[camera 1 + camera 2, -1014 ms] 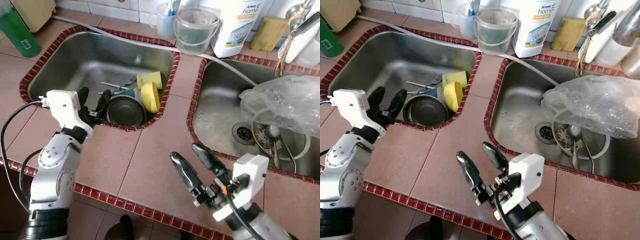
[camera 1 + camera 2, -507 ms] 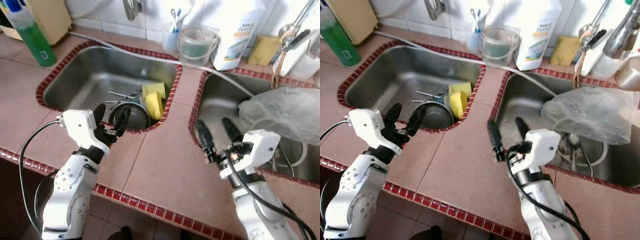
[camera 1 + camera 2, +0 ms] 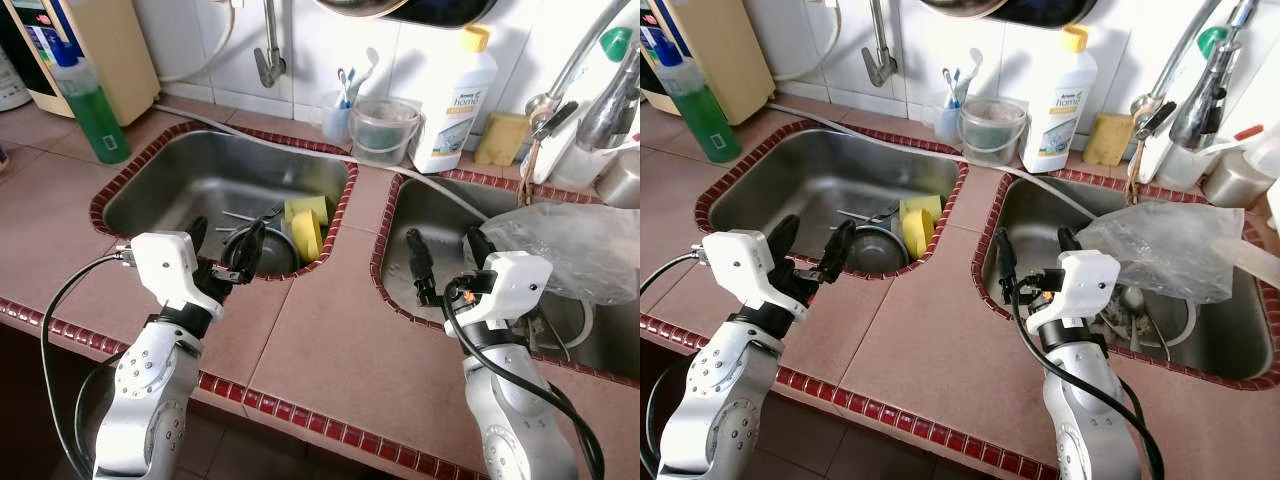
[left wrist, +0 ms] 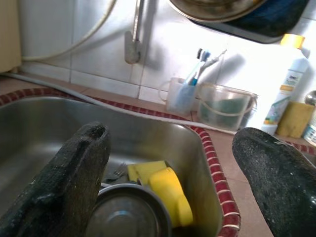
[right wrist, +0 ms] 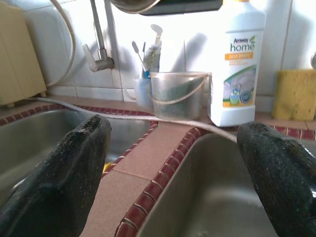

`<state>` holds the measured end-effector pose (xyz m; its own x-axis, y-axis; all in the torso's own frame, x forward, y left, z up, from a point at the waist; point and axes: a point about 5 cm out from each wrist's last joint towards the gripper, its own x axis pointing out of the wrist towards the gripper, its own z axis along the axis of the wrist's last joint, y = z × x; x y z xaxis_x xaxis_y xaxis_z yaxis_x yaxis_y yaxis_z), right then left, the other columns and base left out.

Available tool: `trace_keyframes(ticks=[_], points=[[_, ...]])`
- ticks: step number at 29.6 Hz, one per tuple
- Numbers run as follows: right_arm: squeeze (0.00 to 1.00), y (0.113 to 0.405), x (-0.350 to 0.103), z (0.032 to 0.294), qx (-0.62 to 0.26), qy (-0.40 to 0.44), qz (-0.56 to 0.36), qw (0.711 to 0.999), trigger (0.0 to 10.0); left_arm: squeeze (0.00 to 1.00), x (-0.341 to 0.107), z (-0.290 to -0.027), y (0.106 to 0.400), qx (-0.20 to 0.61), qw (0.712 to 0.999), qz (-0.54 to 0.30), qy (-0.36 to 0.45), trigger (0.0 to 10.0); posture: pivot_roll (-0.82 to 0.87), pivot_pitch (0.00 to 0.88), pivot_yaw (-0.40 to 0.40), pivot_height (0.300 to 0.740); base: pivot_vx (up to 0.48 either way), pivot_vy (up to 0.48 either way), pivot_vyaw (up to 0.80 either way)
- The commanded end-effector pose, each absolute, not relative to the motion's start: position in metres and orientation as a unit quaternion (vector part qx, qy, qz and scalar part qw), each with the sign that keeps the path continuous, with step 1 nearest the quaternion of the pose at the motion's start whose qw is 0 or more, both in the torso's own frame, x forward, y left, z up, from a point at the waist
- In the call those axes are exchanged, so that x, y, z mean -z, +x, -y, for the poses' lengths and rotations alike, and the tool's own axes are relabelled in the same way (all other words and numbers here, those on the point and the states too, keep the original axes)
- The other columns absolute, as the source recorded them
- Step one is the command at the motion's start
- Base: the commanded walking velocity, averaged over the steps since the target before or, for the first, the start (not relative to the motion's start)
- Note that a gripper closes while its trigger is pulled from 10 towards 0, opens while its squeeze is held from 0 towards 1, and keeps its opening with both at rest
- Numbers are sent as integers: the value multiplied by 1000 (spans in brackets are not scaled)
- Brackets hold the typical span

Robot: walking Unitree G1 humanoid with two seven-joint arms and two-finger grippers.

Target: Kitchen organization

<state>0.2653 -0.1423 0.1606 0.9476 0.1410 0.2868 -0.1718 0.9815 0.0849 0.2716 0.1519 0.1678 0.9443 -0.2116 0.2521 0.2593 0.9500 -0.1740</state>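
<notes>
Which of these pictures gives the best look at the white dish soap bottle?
The right wrist view: the white dish soap bottle stands close, label readable. Both eye views show it whole but small, yellow cap included; the left wrist view catches it at the edge.

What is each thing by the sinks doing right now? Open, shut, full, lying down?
Left gripper: open, holding nothing, at left sink's near rim.
Right gripper: open, holding nothing, over right sink.
Metal bowl: lying in left sink.
Yellow sponge: on edge beside bowl.
Detergent bottle: upright, capped.
Plastic bag: crumpled over right sink.
</notes>
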Motion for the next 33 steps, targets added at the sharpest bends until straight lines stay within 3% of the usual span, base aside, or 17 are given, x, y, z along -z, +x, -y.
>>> trace_keyframes(ticks=[1,8,9,10,11,12,13,33], points=[[1000,267,-159,142,-83,48,146,985,10000,1000,-162,-154,270,108,983,109,-100,10000,-37,75,-1,740,0,0,0],[1000,272,-144,135,-95,25,133,986,10000,1000,-151,-153,271,100,986,100,-90,10000,-24,36,-1,740,0,0,0],[1000,273,-140,135,-92,15,129,987,10000,275,-147,-153,273,95,988,93,-83,10000,-22,34,-2,740,0,0,0],[1000,273,-140,135,-92,15,129,987,10000,275,-147,-153,273,95,988,93,-83,10000,-22,34,-2,740,0,0,0],[1000,274,-135,135,-89,3,126,988,10000,0,-141,-151,274,91,989,80,-85,10000,-19,29,-2,740,0,0,0],[1000,275,-133,135,-89,1,126,988,10000,0,-139,-151,274,91,989,77,-88,10000,-19,29,-2,740,0,0,0],[0,275,-131,135,-85,-3,125,989,10000,0,-136,-150,275,89,990,73,-78,10000,-15,21,-4,740,0,0,0],[0,272,-111,133,-57,-14,110,992,10000,0,-122,-148,277,43,997,31,-61,10000,-7,51,-10,740,0,0,0]])
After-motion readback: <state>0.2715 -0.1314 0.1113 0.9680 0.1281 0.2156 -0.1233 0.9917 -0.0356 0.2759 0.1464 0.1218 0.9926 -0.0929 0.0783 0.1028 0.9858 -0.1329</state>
